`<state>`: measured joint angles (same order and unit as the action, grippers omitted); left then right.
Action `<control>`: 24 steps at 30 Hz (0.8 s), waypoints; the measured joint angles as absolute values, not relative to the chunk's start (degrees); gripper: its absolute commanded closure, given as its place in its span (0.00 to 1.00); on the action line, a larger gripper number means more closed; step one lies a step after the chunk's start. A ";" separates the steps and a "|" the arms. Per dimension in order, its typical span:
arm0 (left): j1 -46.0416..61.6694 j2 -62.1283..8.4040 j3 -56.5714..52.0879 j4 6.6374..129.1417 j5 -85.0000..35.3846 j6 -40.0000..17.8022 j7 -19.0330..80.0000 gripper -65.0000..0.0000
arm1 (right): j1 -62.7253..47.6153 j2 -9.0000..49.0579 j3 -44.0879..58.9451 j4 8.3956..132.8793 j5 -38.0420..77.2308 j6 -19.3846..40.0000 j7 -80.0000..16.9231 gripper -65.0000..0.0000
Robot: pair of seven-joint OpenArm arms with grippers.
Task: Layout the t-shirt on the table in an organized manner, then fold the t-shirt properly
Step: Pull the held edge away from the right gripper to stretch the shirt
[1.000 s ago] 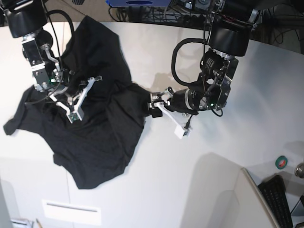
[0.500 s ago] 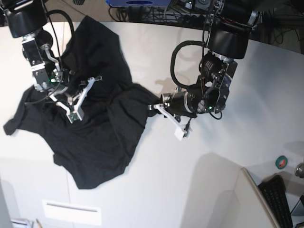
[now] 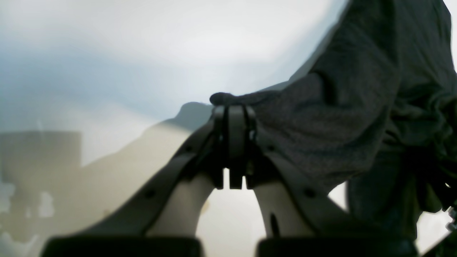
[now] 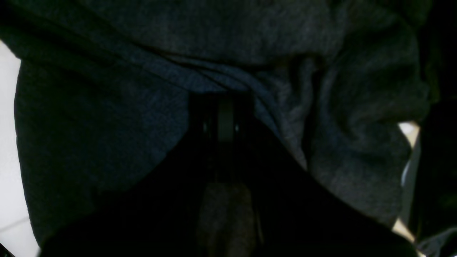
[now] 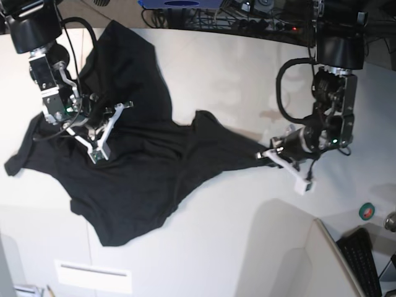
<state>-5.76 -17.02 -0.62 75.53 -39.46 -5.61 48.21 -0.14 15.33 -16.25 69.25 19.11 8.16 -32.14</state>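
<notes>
The black t-shirt (image 5: 130,167) lies rumpled on the left half of the white table (image 5: 235,80), with one part drawn out in a long point toward the right. My left gripper (image 5: 264,154) is shut on the tip of that point; the left wrist view shows the closed fingers (image 3: 232,117) pinching the cloth edge (image 3: 321,117). My right gripper (image 5: 86,127) rests on the shirt's upper left part. In the right wrist view it is shut (image 4: 221,101) in a bunched fold of the dark cloth (image 4: 107,117). No print shows.
A green tape roll (image 5: 367,211) and a black keyboard (image 5: 364,260) sit at the lower right, past a raised white edge. A white label (image 5: 93,276) lies near the front left. Cables and equipment (image 5: 204,15) line the table's far edge.
My left gripper closed on the shirt's right edge and moved well to the right, pulling the cloth out into a long point. The right arm stayed in place.
</notes>
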 measured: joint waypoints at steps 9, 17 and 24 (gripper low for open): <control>0.82 -22.98 -12.14 76.86 -39.42 -5.54 48.25 1.00 | 3.46 15.35 -16.69 67.72 18.00 7.79 -35.11 1.00; 3.22 -24.75 -15.33 76.86 -39.51 -5.63 48.58 1.00 | 7.73 15.88 -16.67 62.57 17.82 7.70 -35.77 1.00; 0.60 -24.69 -15.05 76.86 -39.53 -5.63 48.82 1.00 | 0.78 22.94 -16.82 73.73 16.84 6.48 -47.57 1.00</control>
